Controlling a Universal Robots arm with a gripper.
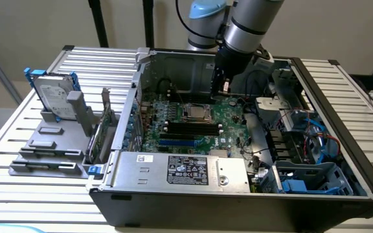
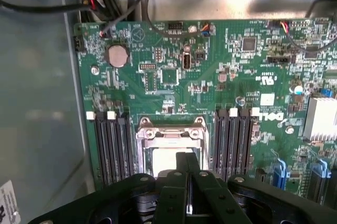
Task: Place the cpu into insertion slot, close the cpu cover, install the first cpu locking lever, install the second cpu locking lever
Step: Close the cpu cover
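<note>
**A:** Where is the cpu (image 2: pixel 164 158)?

**B:** In the insertion slot (image 1: pixel 196 112) on the green motherboard (image 2: pixel 174 84), between two banks of long black memory slots (image 2: pixel 111 147). It's a pale, flat, silvery-tan square showing through the window of the cpu cover (image 2: pixel 169 132).

**A:** Is the cover fully down?

**B:** I can't tell. Its thin, shiny metal frame lies around the chip, but whether it's latched isn't clear.

**A:** And the gripper (image 2: pixel 186 179)?

**B:** Its black fingers are pressed together with nothing between them. It hangs over the socket, and in the wrist view the tips overlap the chip's near edge.

**A:** How would the chip handle?

**B:** I'd judge it light, stiff and thin, with a smooth metal face that's likely slippery. The contacts beneath it are surely delicate, so take it by two opposite edges and never press it in at a tilt.

**A:** The cover?

**B:** It's sheet metal, probably a little springy. Push on the frame's rim rather than through the window.

**A:** What else is nearby?

**B:** A round coin battery (image 2: pixel 117 54), a ribbed heatsink (image 2: pixel 321 118) and the grey power supply box (image 1: pixel 180 170) — all hard, and all inside the dark case (image 1: pixel 238 211).
</note>
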